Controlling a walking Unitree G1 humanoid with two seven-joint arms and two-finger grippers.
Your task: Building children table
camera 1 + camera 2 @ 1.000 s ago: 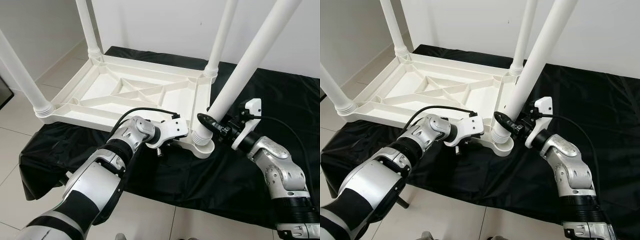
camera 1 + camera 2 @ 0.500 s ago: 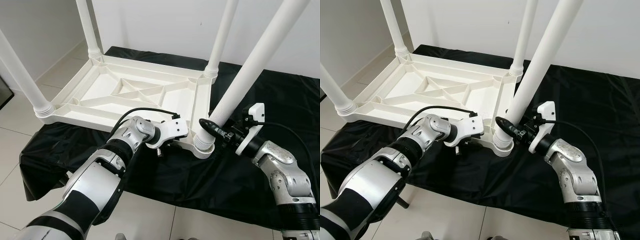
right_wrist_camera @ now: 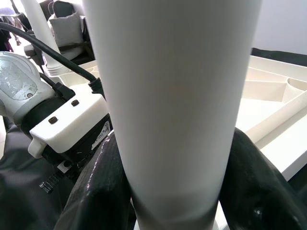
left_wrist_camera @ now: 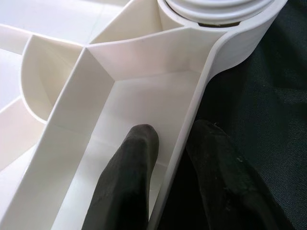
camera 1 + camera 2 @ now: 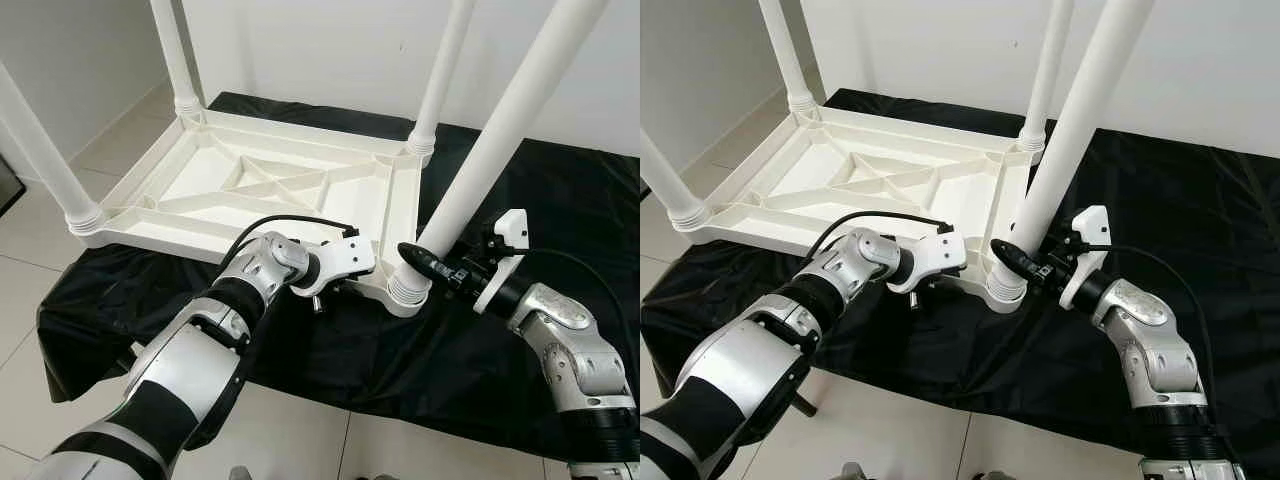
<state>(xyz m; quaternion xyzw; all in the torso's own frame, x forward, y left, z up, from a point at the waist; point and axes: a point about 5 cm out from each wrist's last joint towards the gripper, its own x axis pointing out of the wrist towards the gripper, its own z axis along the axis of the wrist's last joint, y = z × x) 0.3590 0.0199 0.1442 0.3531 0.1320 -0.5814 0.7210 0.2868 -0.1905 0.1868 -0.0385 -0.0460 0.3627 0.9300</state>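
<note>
A white plastic children's table (image 5: 180, 236) lies upside down on a black cloth (image 5: 560, 190). Its four legs point up. The near right leg (image 5: 500, 130) stands tilted in its corner socket (image 5: 405, 290). My right gripper (image 5: 424, 258) is shut on that leg just above the socket, one black finger on each side of it in the right wrist view (image 3: 175, 191). My left gripper (image 4: 170, 177) is shut on the table's front rim (image 4: 192, 120) close to that same socket, with one finger (image 4: 132, 177) inside the rim and the other outside on the cloth.
The other three legs (image 5: 45, 150) (image 5: 172, 50) (image 5: 445, 60) rise from their corners. The cloth hangs over a low base with pale tiled floor (image 5: 40, 350) in front and to the left. A white wall (image 5: 320, 50) stands behind.
My right wrist has drawn back to the right and slightly lower while staying on the leg's base. The left gripper and the table have stayed put.
</note>
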